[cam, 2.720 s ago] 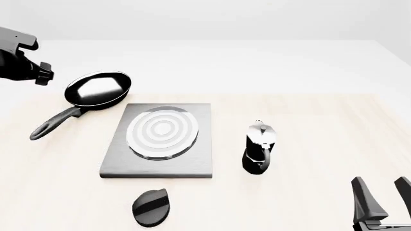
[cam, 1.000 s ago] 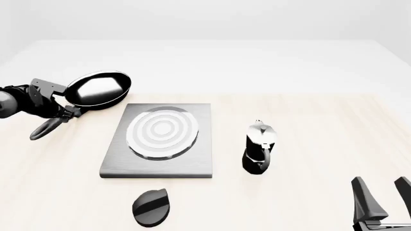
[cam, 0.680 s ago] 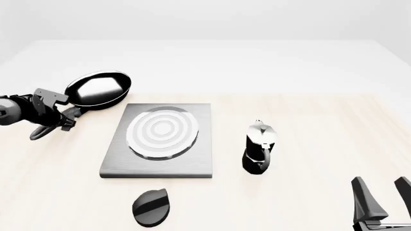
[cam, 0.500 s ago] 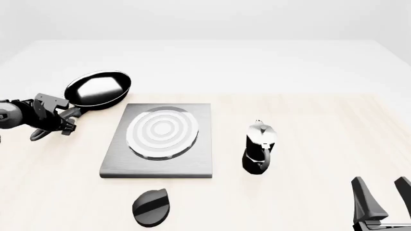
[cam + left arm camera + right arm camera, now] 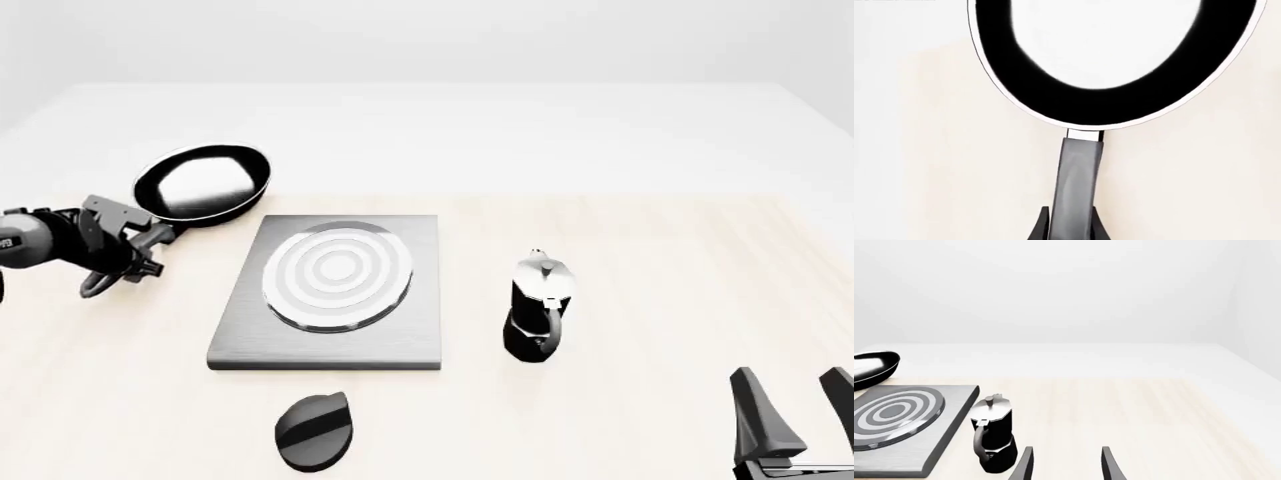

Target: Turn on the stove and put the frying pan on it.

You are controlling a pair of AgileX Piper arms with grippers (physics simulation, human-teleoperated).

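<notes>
My left gripper (image 5: 134,245) sits low at the table's left side, its fingers (image 5: 1041,231) closed on either side of the long black handle of the round, shallow black frying pan (image 5: 203,184) with the glossy inside. In the left wrist view the handle (image 5: 1077,185) runs straight out from between the fingertips to the pan's rim. The pan lies just beyond the far left corner of the flat dark-grey stove slab (image 5: 334,290) with silver-white burner rings, not on it. The small black oval knob (image 5: 314,430) lies apart on the wood, nearer me than the slab. A black-and-silver moka pot (image 5: 538,306) stands upright to the stove's right. My right gripper (image 5: 798,412) waits at the near right, its fingers (image 5: 1023,465) spread apart around nothing.
</notes>
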